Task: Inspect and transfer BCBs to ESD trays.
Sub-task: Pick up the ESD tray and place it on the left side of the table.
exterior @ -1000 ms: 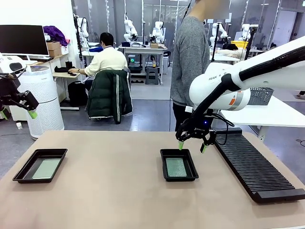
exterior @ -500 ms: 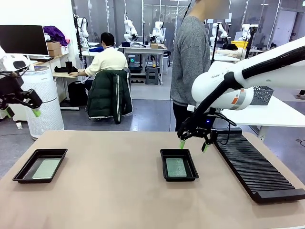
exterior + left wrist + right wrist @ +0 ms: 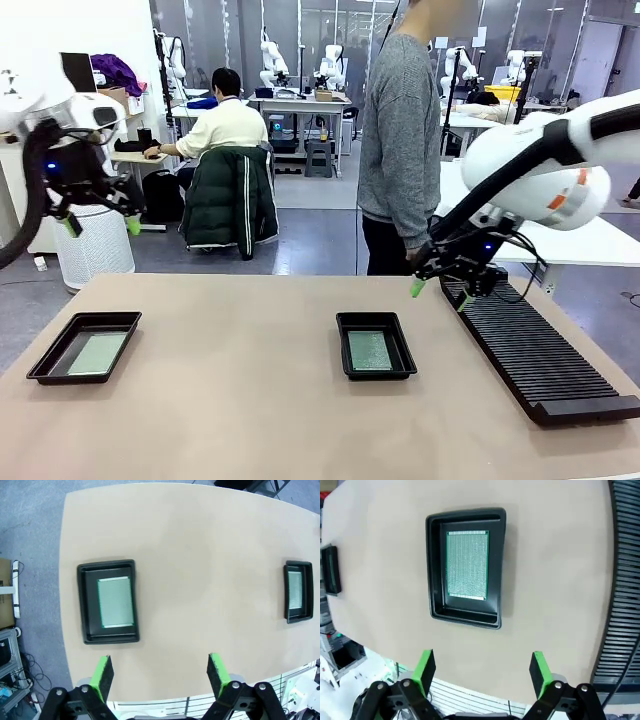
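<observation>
**Both grippers raised, jaws spread, boards lying in trays**

The right gripper (image 3: 438,292) is hanging with jaws spread wide, nothing between its green pads (image 3: 426,668) — it is sitting above the table's far right, between the middle tray (image 3: 376,346) and the long black ribbed rack (image 3: 535,360). The left gripper (image 3: 98,223) is likewise spread and empty, hanging high above the table's left end, well apart from the left tray (image 3: 85,346); its pads (image 3: 102,675) are framing bare table edge in the left wrist view.

Each ESD tray is holding one BCB lying flat on its floor: a green board (image 3: 369,349) in the middle tray, a paler one (image 3: 97,353) in the left tray. The right wrist view is looking down on the middle tray (image 3: 465,568) with its board (image 3: 467,564) centred inside, the rack's slots running along the picture's right side.

A person in a grey sweater (image 3: 400,120) is standing at the table's (image 3: 250,400) far side, just behind the right gripper.
</observation>
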Controlling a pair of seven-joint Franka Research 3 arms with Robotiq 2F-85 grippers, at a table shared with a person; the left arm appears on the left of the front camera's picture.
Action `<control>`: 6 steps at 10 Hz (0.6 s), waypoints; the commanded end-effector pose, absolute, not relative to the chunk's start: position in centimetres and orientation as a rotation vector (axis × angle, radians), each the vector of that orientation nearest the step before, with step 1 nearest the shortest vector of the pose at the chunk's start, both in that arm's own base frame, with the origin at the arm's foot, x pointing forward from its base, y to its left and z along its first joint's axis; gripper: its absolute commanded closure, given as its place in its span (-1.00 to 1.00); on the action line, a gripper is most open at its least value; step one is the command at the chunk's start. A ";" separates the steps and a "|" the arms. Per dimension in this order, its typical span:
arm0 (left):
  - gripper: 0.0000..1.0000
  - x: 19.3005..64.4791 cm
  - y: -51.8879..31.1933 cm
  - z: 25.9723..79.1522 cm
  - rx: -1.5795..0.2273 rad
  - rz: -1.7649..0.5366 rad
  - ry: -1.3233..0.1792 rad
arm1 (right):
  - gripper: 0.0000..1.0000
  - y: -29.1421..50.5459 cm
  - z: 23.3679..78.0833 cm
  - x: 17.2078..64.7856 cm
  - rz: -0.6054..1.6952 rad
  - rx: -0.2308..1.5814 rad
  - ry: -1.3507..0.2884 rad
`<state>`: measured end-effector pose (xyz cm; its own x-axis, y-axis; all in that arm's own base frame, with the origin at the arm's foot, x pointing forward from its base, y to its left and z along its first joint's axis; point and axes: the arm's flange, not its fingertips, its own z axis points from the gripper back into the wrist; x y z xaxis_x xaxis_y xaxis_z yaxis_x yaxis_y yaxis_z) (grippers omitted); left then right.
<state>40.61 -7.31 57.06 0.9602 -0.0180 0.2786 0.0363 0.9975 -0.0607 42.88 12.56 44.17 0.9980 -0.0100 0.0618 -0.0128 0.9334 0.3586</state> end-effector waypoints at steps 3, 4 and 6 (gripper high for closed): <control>-1.00 40.4 -17.0 57.3 -0.052 -0.001 -0.265 | -1.00 6.8 43.1 41.8 0.014 0.500 -0.097; -1.00 40.4 -19.5 57.1 -0.097 -0.002 -0.247 | -1.00 5.6 42.9 41.7 0.012 0.514 -0.097; -1.00 40.9 -24.4 56.0 -0.139 0.018 -0.191 | -1.00 3.4 42.5 41.8 0.056 0.573 -0.113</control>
